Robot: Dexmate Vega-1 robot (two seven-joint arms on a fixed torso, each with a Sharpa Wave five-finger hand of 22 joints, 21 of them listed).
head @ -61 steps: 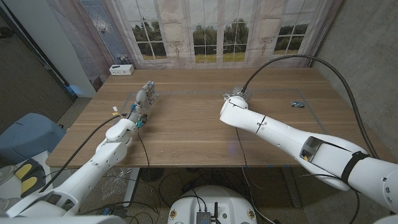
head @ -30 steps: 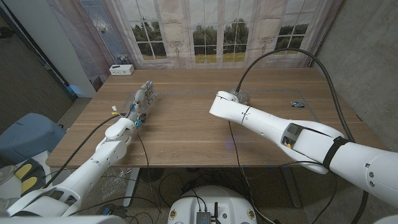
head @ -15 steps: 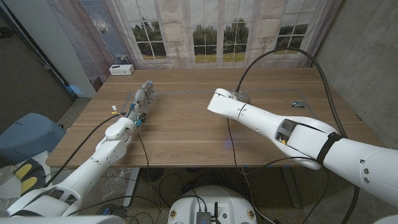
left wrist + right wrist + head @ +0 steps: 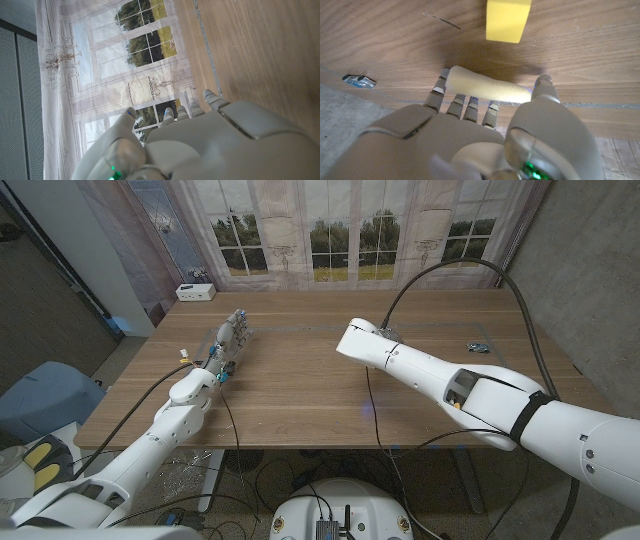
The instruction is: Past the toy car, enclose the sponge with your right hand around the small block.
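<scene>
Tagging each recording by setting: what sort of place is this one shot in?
Probably an indoor lab or office-like test room. A wooden table stands before a curtain printed with multi-pane windows and trees, with loose cables on the floor under the table and a small white device at its far corner.

No readable text, labels or numbers; distant items too small.

White box (image 4: 194, 291) at wooden table's (image 4: 300, 395) far left corner, by curtain (image 4: 330, 240).
</scene>
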